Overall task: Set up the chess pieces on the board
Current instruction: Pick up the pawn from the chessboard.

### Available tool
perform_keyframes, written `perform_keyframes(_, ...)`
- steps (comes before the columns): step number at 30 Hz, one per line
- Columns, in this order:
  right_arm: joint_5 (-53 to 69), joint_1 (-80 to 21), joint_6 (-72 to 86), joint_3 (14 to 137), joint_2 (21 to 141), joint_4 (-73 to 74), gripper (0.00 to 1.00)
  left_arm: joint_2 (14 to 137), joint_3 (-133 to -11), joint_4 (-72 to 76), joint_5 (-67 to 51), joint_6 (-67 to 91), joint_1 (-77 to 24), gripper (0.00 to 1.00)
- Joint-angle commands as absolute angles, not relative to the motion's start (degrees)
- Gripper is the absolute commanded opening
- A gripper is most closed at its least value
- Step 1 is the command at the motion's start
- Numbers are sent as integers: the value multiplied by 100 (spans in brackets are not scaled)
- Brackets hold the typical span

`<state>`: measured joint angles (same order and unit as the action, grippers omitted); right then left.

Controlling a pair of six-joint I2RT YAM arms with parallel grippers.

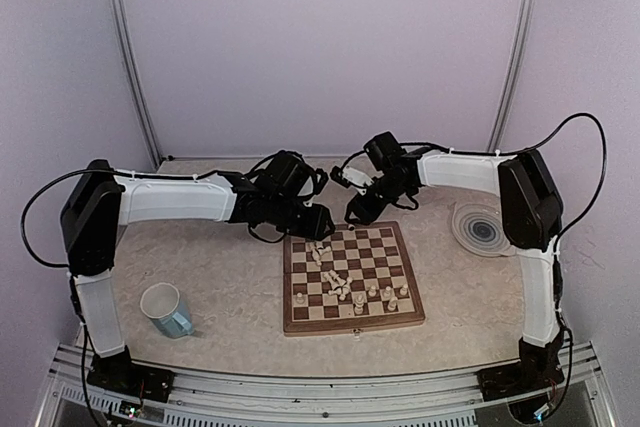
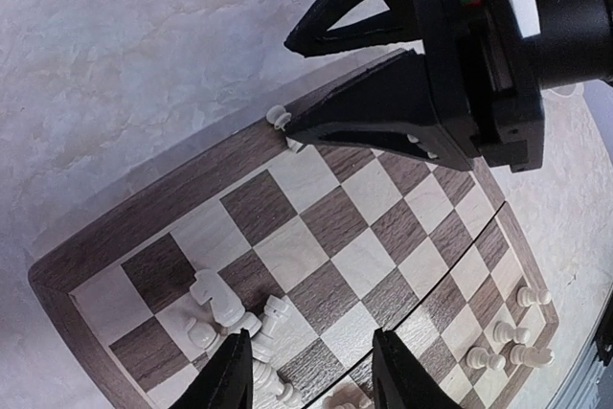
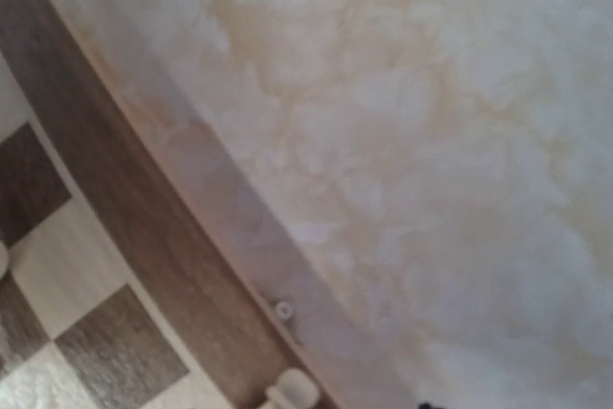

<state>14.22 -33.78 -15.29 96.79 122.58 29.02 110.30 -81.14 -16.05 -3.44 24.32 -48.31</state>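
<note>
- Fingers [image 2: 230, 375] of my left gripper [image 2: 311, 337] are standing spread apart, pinching nothing, and I am hovering them over a tumbled heap of tiny cream wooden chess pieces [image 2: 235, 318].
- That heap is lying near one corner of the square wooden chessboard [image 2: 316, 256] with dark brown and cream checks. More pieces are standing upright [image 2: 508, 332] along the opposite side.
- I judge the step in hand to be picking one fallen piece out of the heap. I am aiming to straddle a single figure at its edge, such as the cream knight [image 2: 211, 292], so the fingers are not bumping its neighbours.
- Coming straight down and closing on the thick body should keep the piece from squirting sideways; these figures are small and will roll easily.
- My right gripper [image 2: 287, 83] is moving at the board's far brown border with its black jaws parted. A lone cream pawn-like piece [image 2: 278, 117] is sitting just at the tip of one finger, though I cannot tell whether they are touching.
- Both grippers are working close together over that far edge, so I am keeping the left one higher and on its own side.
- Off the board, a pale blue and white mug [image 1: 167, 309] and a round grey-blue ringed plate [image 1: 470, 237] are resting on the beige marbled tabletop [image 1: 220, 277], well apart from the pieces.
</note>
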Motion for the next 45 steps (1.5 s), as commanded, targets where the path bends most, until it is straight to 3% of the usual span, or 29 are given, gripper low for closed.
perform_keyframes(1,1249,-3495,-1414,9834,12473,3190,49,10757,-7971,-1407,-256,2541,-4816,43)
perform_keyframes(24,1529,-3549,-1520,9765,12733,3355,21,10690,-7737,-1309,-166,2566,-4794,43)
perform_keyframes(34,1818,-3477,-1843,9028,11895,2942,14,10513,-7488,-1129,-143,2731,-4647,44)
perform_keyframes(45,3523,-3335,-2116,8380,10948,2511,11,10277,-6648,961,-1243,4015,-4443,47)
